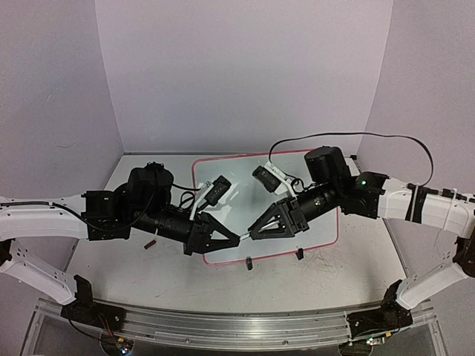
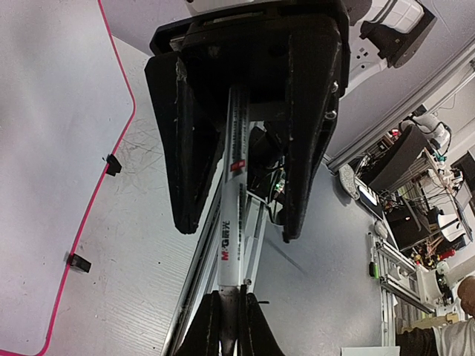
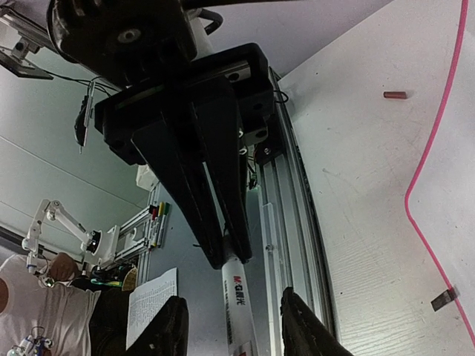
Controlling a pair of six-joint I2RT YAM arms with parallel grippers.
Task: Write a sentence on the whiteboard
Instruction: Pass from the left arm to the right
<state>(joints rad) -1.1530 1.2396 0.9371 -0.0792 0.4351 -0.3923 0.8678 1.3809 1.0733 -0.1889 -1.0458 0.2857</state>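
- Over on the left, a small dark red piece point(image 1: 151, 243) lies on the table point(image 1: 133, 278) just off the board's left edge, can't tell what it is tbh
- left gripper point(image 1: 234, 239) is clamped right down on a white marker point(image 2: 230, 222), holding it roughly level and pointing right, above the near part of the board
- middle of the scene: the whiteboard point(image 1: 241, 206) lies flat on the table between the two arms, with a pink rim and two black clips point(image 1: 249, 261) on its near edge. The bare part I can see has no writing on it
- right gripper point(image 1: 253, 233) faces the left one head on, nearly tip to tip. Its fingers point(image 3: 169, 330) stand partly open either side of the marker's free end with a gap on both sides, so it's around the marker but not gripping anything
- my read: this is the marker prep bit, either a hand-over to the right arm or a cap pull. Can't say which, since I can't make out whether a cap is on. Writing not yet begun
- next move imo calls for the right fingers to pinch square on the barrel. The left then has to hold firm for a cap pull, or let go only once the right really has it. A skewed pinch could lever the marker out and drop it on the board
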